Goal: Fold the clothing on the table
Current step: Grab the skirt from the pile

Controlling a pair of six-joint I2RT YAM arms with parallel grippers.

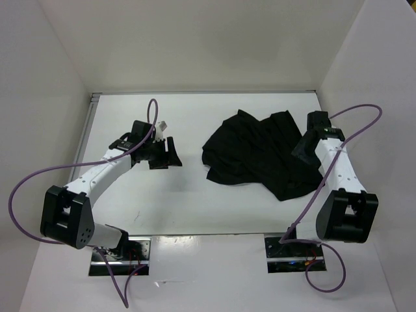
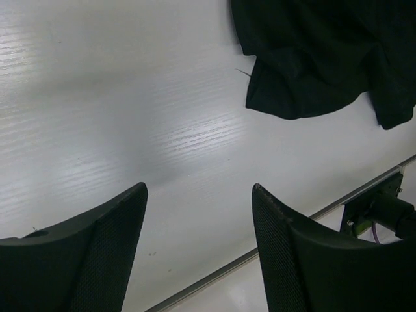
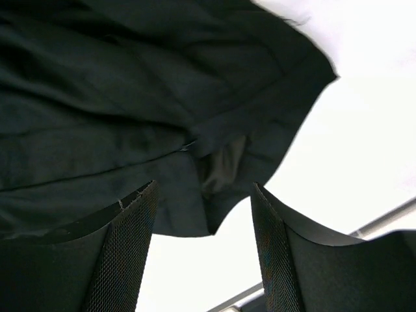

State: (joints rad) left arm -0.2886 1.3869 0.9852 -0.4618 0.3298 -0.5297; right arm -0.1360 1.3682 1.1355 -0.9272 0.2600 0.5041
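Black clothing (image 1: 260, 156) lies crumpled beneath right jaws, apart from left jaws.

**Two arms of one build.** Left arm (image 1: 97, 174) and right arm (image 1: 338, 168): slim white links joined by boxy black joint housings. The left housing (image 1: 68, 218) is dotted with small holes, and the right housing (image 1: 348, 216) is cut by a square opening. A purple cable (image 1: 19, 188) curves beside the left arm, and a second purple cable (image 1: 361, 109) beside the right. Each base stands on a bare metal plate (image 1: 144, 250) at the near edge. Left gripper (image 2: 199, 187) and right gripper (image 3: 205, 184): matt black, with curved fingers (image 2: 286, 260) whose inner faces are finely mesh-textured. A green mark (image 1: 327, 132) shows on the right wrist
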